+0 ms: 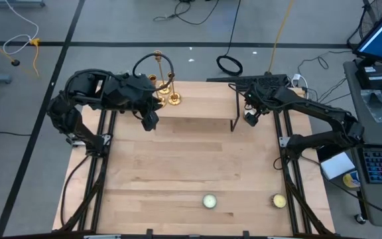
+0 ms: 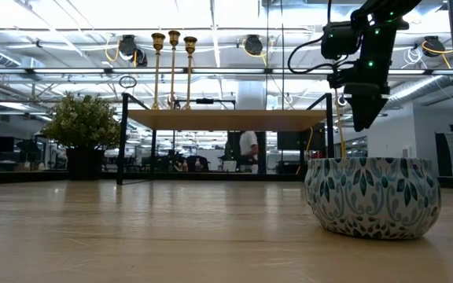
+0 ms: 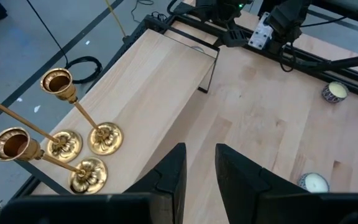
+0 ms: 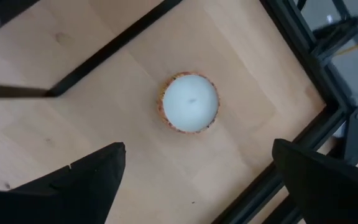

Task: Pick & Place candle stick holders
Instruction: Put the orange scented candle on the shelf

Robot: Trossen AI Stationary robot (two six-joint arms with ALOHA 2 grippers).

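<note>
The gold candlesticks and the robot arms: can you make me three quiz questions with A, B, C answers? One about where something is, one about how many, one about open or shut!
1. Where do the candle stick holders stand?
A. On the raised wooden shelf, at its left end
B. At the table's near edge
C. Inside a bowl

2. How many candle stick holders are there?
A. One
B. Three
C. Five

3. How are the right gripper's fingers?
A. Shut on a candle
B. Shut on nothing
C. Open wide

Answers: 1 A, the high and low views show them on the shelf's left end. 2 B, the left wrist view shows three round gold bases side by side. 3 C, the right wrist view shows its two fingers far apart, with a white candle on the table between them.
</note>
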